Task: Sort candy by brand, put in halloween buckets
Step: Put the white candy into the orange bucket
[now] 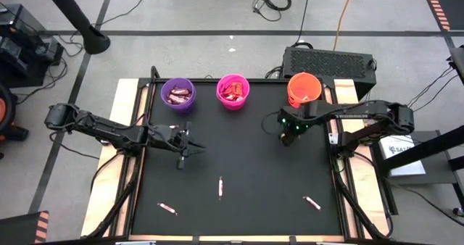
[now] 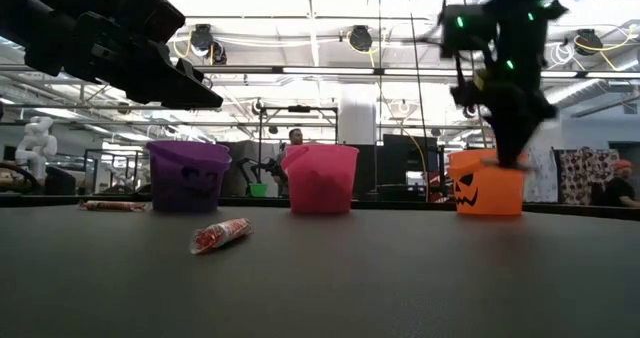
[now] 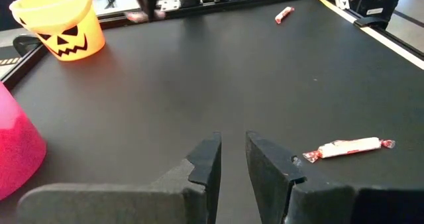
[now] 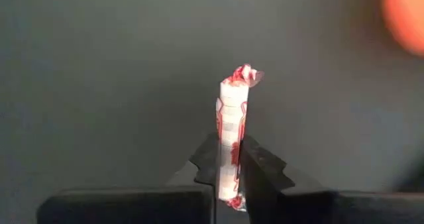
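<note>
My right gripper (image 4: 228, 163) hangs above the dark mat in front of the orange bucket (image 1: 304, 90), shut on a pale stick candy with red print (image 4: 232, 118). My left gripper (image 3: 232, 159) waits at the mat's left side (image 1: 190, 152), its fingers a narrow gap apart with nothing between them. The purple bucket (image 1: 177, 94) and the pink bucket (image 1: 233, 91) stand in the far row and hold dark and red-orange wrapped candy. Three more pale sticks lie flat on the near half of the mat (image 1: 220, 188), (image 1: 167, 208), (image 1: 312, 201). My right gripper pinches the stick candy's one end portion (image 4: 230, 151) between its two fingers (image 4: 207, 159). The fingers come from above, pointing down, and lie along the stick. Its other, twisted end (image 4: 244, 74) juts past the fingertips toward the mat, lifted clear.
A black frame and wooden boards edge the mat (image 1: 145, 165). A black box (image 1: 330, 60) stands behind the orange bucket. The middle of the mat (image 1: 239, 143) is bare between the arms. In the low view a person (image 2: 296, 138) shows far behind the table.
</note>
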